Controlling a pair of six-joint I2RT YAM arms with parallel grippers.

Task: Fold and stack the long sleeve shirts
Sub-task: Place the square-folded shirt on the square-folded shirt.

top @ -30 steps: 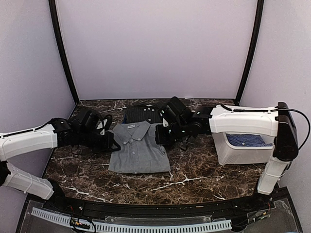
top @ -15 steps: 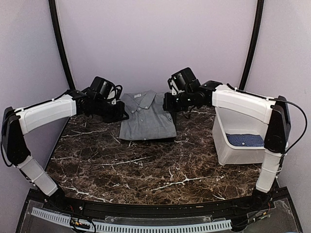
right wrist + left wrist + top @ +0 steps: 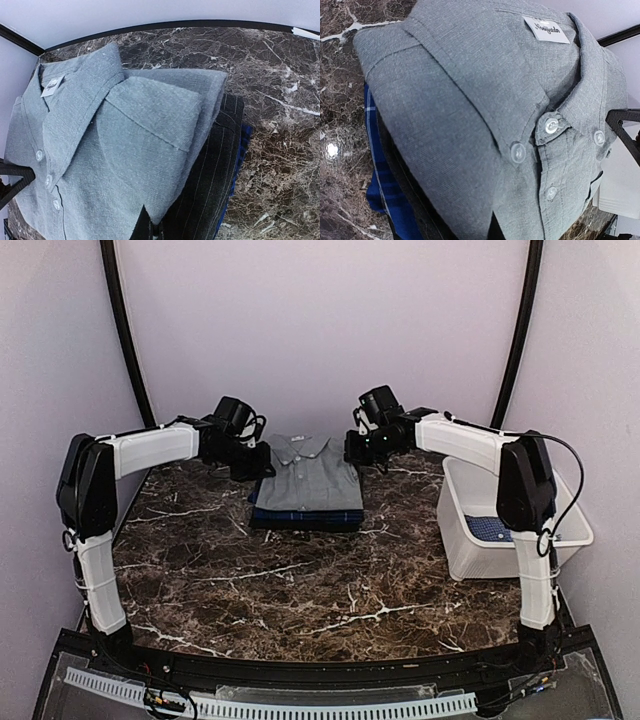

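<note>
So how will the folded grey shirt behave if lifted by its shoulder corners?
Probably floppy: the grey shirt is thin woven cloth, so its unsupported middle would likely sag and the fold open. Likely light for its size. Pushed sideways, it may bunch or slide on the dark striped shirt beneath rather than move as one block.

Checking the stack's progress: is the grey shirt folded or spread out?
Folded. The grey shirt is a compact rectangle, collar up, no sleeves showing, lying on a dark striped shirt and a blue shirt.
</note>
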